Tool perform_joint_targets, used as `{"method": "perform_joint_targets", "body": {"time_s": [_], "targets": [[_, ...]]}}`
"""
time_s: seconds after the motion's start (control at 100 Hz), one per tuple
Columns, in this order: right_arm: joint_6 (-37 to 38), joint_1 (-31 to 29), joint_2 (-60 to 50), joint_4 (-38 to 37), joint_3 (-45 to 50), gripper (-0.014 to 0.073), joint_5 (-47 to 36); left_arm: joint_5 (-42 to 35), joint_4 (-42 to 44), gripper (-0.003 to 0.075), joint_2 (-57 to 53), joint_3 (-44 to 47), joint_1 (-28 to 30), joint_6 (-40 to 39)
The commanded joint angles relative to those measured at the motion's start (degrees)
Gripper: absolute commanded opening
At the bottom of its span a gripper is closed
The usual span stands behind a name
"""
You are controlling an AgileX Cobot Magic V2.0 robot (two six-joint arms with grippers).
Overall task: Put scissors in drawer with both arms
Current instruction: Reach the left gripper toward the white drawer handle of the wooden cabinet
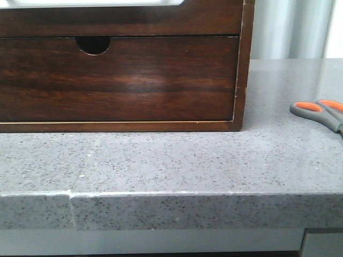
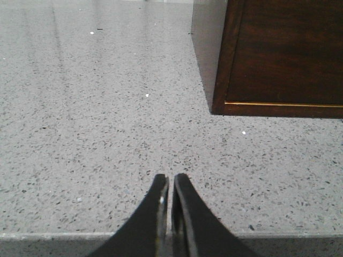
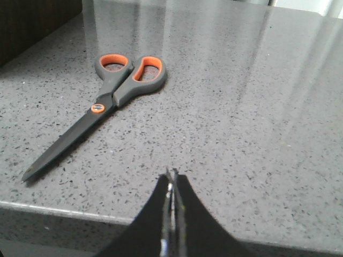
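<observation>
The scissors (image 3: 112, 96) lie flat on the grey speckled counter, grey handles with orange-lined loops, dark blades closed. In the front view only their handles (image 1: 319, 111) show at the right edge. The drawer (image 1: 118, 77) is a wide dark brown front, closed, with a half-round notch (image 1: 93, 45) in its upper edge. My right gripper (image 3: 172, 175) is shut and empty, above the counter's front edge, apart from the scissors. My left gripper (image 2: 170, 179) is shut and empty near the counter's front edge, short of the wooden box's corner (image 2: 220, 107). Neither gripper shows in the front view.
The wooden box (image 1: 245, 64) holding the drawer stands on the grey stone counter (image 1: 161, 160), at the back left. The counter's front edge (image 1: 161, 194) runs across the front view, with a chipped seam at its left.
</observation>
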Motion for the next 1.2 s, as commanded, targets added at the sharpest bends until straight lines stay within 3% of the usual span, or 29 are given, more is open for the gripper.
{"method": "perform_joint_targets", "body": {"time_s": [0.0,0.84,0.89,0.97,1.02,1.19], "targets": [[-0.2,-0.4,-1.5,-0.5,1.7,-0.0048,-0.9,-3.2,-0.3,-0.0020,-2.0,1.1,0.2,-0.6],[-0.2,-0.4,-1.5,-0.6,1.7,-0.0048,-4.1,-3.9,-0.8,-0.0020,-2.0,1.1,0.2,-0.6],[-0.2,-0.4,-1.5,-0.6,1.7,-0.0048,-7.1,-5.7,-6.1,-0.0020,-2.0,1.1,0.2,-0.6],[-0.2,-0.4,-1.5,0.1,1.7,-0.0048,-12.9,-9.3,-26.0,-0.0020,-2.0,1.1,0.2,-0.6],[-0.1,-0.4,-1.5,4.5,1.7,-0.0048,-17.5,-10.3,-34.8,-0.0020,-2.0,1.1,0.2,-0.6],[-0.1,-0.4,-1.5,23.5,1.7,-0.0048,-27.7,-11.7,-46.5,-0.0020,-2.0,1.1,0.2,-0.6]]}}
